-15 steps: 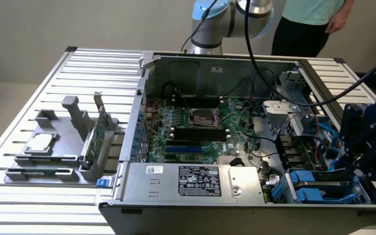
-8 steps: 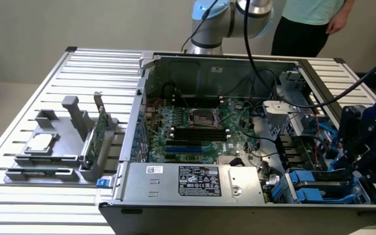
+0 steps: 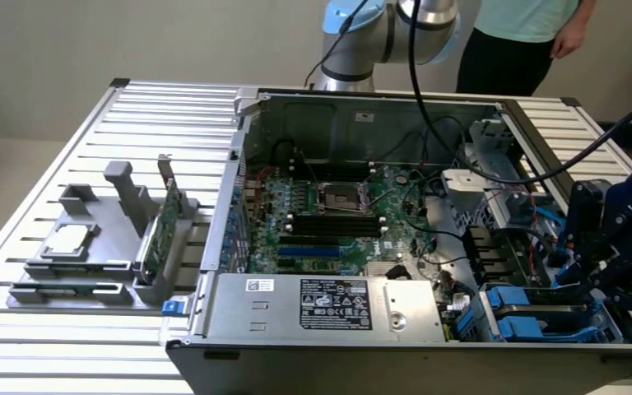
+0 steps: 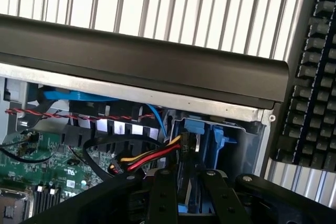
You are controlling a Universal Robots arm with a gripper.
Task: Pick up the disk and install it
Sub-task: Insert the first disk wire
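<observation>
From my station I see the open computer case [image 3: 253, 148] lying on its side on the slatted table [image 3: 162, 115]. Inside it are the green motherboard [image 3: 327, 206], a silver power supply [image 3: 338, 306] with a printed label along the near wall, and loose black cables. In the corner at the exterior view's lower right is the drive bay [image 3: 480, 317]. The disk [image 3: 538, 314] sits in that bay, a grey slab framed by bright blue rails. As far as I can judge it lies flat, with its long axis running roughly from the exterior view's left to its right. More blue plastic sits close beside it, and I cannot separate one carrier from the next. The gripper [image 3: 582, 276] hangs just above the bay, on the side toward the exterior view's right, with the disk below and slightly to the left of it. In the wrist view the gripper [image 4: 184, 203] looks down at the blue carrier plastic [image 4: 212, 135] and a red, yellow and black wire bundle [image 4: 149, 157]. The gripper stands partly open and grips nothing. A grey fixture [image 3: 96, 247] on the table's left holds a square silver chip [image 3: 69, 239] and an upright green card [image 3: 165, 226]. A black keyboard [image 4: 315, 77] lies beside the case, and a person [image 3: 519, 33] stands behind the table.
</observation>
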